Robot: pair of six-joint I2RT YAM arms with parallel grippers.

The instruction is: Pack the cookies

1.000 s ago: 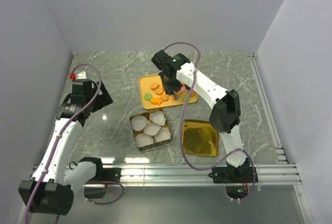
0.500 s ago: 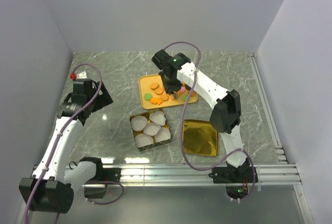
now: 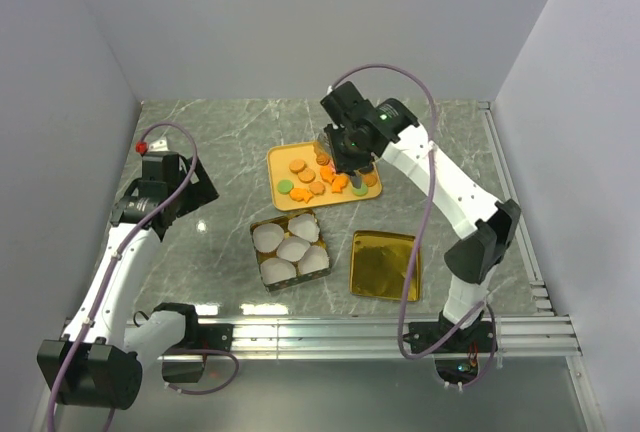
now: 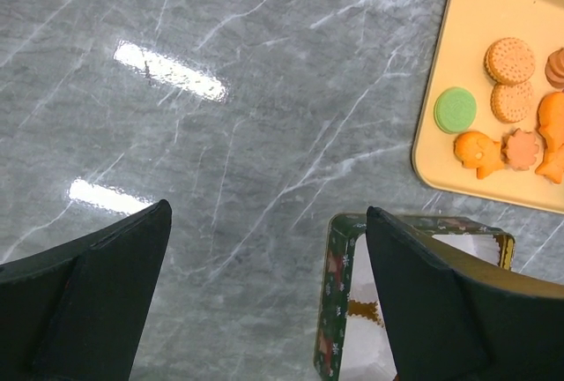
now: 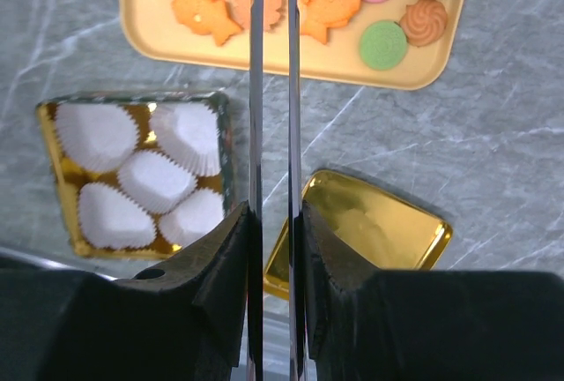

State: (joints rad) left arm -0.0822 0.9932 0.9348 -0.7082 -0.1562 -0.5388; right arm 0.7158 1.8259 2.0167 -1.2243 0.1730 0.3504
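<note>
The cookies [image 3: 318, 180] lie on an orange tray [image 3: 277, 159]: orange rounds and fish shapes, with green, pink and black ones. They also show in the right wrist view [image 5: 333, 6] and the left wrist view [image 4: 496, 130]. My right gripper [image 3: 346, 155] hovers over the tray's right part. In the right wrist view the right gripper [image 5: 271, 218] is shut on thin metal tongs [image 5: 270, 90], whose blades stand close together and point at the cookies. I cannot tell whether the tongs hold a cookie. My left gripper [image 4: 264, 257] is open and empty over the marble, left of the tin.
An open tin [image 3: 253, 225] with several white paper cups [image 5: 150, 178] stands in front of the tray; its rim shows in the left wrist view [image 4: 330, 302]. Its gold lid [image 3: 385, 264] lies to the right. Grey walls close in three sides.
My right arm has swung right and its gripper has shifted from the tray's middle to its right part. The left arm has barely moved.
</note>
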